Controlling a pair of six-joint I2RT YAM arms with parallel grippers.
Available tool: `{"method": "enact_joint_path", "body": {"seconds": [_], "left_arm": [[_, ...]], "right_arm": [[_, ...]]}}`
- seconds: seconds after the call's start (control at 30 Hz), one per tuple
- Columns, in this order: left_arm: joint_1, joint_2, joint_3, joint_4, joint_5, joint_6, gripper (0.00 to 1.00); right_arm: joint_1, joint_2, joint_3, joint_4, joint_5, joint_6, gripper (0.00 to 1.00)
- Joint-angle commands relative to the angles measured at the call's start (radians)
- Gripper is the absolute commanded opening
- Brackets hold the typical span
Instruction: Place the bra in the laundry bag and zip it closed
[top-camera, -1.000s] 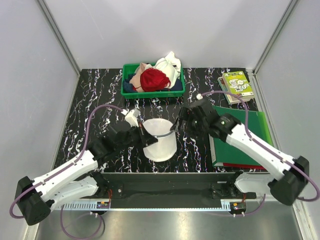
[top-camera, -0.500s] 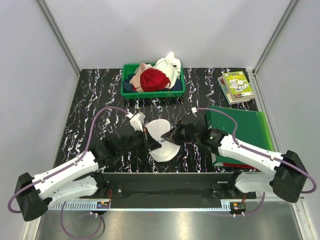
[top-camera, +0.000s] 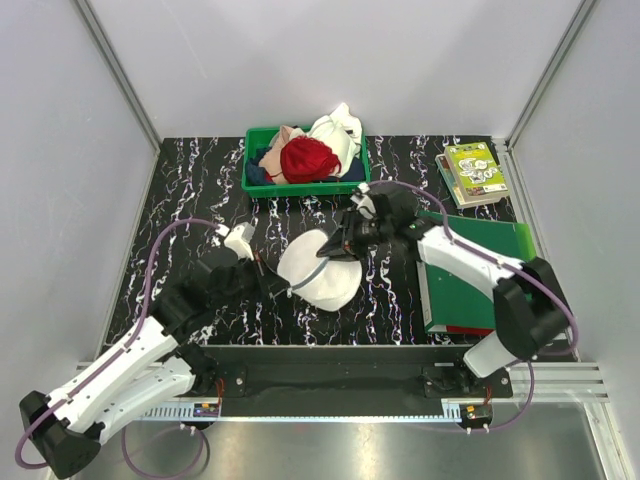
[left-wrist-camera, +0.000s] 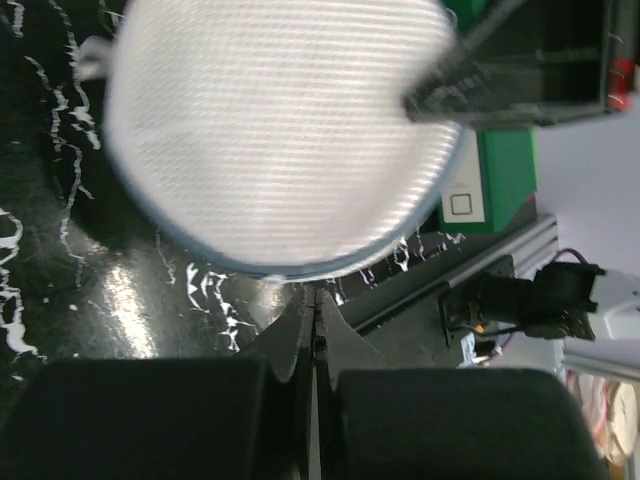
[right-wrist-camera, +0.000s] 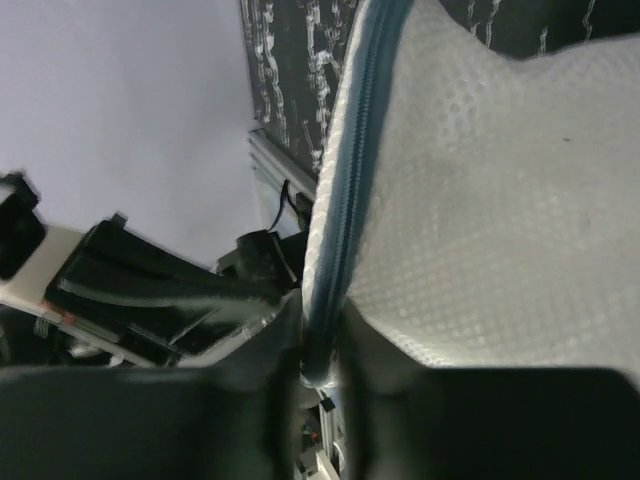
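Top external view: the laundry bag (top-camera: 325, 282) sits in the middle of the black marbled table (top-camera: 200, 190), tilted, with one arm on each side. The left gripper (top-camera: 270, 277) meets its left edge and the right gripper (top-camera: 336, 245) its upper right rim.

In the left wrist view the left gripper (left-wrist-camera: 314, 310) has its fingers pressed tight together, tips right at the lower rim of the bag (left-wrist-camera: 280, 130), where they appear to pinch a bit of the edge. The round white mesh fills the upper middle of that frame.

In the right wrist view the grey zip (right-wrist-camera: 345, 180) runs down the rim of the bag (right-wrist-camera: 470, 200) and goes straight between the fingers of the right gripper (right-wrist-camera: 318, 365), which are nipped onto it.

Behind the bag, at the upper middle of the top view, a green bin (top-camera: 305, 188) holds a red garment (top-camera: 308, 158) and a white cloth (top-camera: 338, 128). A green folder (top-camera: 490, 270) lies at the right, with a book (top-camera: 474, 172) above it.
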Motion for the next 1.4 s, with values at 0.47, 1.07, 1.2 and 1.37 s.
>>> {"method": "enact_joint_path", "body": {"seconds": [0.47, 1.07, 1.2, 1.37], "left_arm": [[0.001, 0.050, 0.022, 0.135, 0.123, -0.004, 0.03], [0.003, -0.116, 0.009, 0.014, 0.092, 0.017, 0.12], [0.001, -0.032, -0.045, 0.120, 0.223, 0.026, 0.24], [-0.025, 0.001, -0.090, 0.197, 0.296, 0.040, 0.41]], "right_arm": [[0.210, -0.270, 0.097, -0.485, 0.502, -0.112, 0.82], [0.585, -0.430, -0.075, -0.508, 1.009, 0.356, 0.75], [0.585, -0.501, -0.171, -0.500, 1.031, 0.396, 0.79], [0.576, -0.507, -0.233, -0.378, 1.008, 0.442, 0.77]]}}
